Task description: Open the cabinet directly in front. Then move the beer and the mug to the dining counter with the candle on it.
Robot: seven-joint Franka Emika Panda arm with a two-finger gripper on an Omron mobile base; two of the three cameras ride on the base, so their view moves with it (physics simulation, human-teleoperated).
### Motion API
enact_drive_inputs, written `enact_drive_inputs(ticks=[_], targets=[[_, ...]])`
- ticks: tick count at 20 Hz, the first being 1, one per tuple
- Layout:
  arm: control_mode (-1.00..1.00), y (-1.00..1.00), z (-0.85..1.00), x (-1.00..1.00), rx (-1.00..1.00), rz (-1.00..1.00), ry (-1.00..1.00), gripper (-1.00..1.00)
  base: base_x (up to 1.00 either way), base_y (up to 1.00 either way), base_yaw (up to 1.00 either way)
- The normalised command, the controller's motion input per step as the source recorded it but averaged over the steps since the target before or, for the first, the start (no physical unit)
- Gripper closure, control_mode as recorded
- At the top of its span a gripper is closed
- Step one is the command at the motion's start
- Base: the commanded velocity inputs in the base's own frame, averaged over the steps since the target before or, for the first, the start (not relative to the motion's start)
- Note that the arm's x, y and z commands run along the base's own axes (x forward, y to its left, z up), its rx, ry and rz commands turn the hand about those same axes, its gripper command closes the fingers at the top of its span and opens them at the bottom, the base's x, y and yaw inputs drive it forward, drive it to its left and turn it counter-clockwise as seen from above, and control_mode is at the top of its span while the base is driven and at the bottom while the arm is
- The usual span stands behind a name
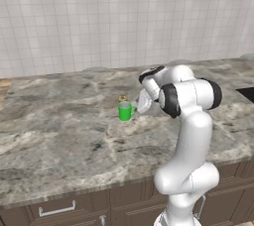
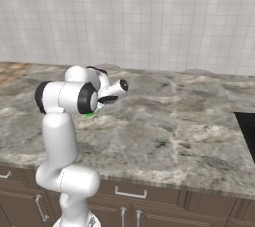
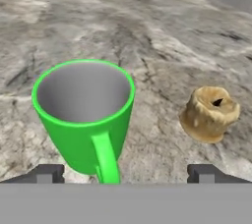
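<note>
White tiled wall rises behind the long grey-brown marbled stone table (image 1: 59, 136), whose dark brown drawers with silver handles run along its front edge; on this table, toward the middle in the left base view, stands the small bright green cylindrical mug (image 3: 86, 115) with its greyish inside, upright, its long axis vertical and its mouth facing up; its side handle points toward the hand camera, between the two dark fingertips; just beside it, to its right in the hand view and apart from it, sits the tiny yellowish-tan stubby candle (image 3: 210, 114), lumpy and also upright; the white arm's pincer (image 3: 125, 173) hovers close to the mug with its jaws spread wide and nothing between them, so the mug looks delivered; the slim green bottle is hidden or elsewhere, I cannot tell; the risk I judge from here is the handle: it lies right between the open fingers, so a sideways or low pull-back could catch it and tip or drag the mug, and a swing to the right could knock the candle; a straight lift away would likely avoid both.
</note>
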Motion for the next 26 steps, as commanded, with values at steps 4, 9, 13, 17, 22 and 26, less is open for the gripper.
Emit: enact_drive_inputs(ticks=[4, 9, 13, 17, 22, 26], targets=[[-1.0, -0.36, 0.76, -0.31, 0.0, 0.0, 0.01, -1.0, 0.0, 0.0, 0.0], [-1.0, -0.4, 0.82, -0.6, 0.0, 0.0, -0.02, -1.0, 0.0, 0.0, 0.0], [-1.0, -0.17, 0.43, -0.97, 0.0, 0.0, -0.05, -1.0, 0.0, 0.0, 0.0], [-1.0, 0.0, 0.21, -1.0, 0.0, 0.0, -0.13, -1.0, 0.0, 0.0, 0.0], [-1.0, 0.01, 0.17, -1.0, 0.0, 0.05, -0.16, -1.0, 0.0, 0.0, 0.0], [-1.0, 0.09, 0.23, -1.0, 0.0, 0.07, -0.2, -1.0, 0.0, 0.0, 0.0]])
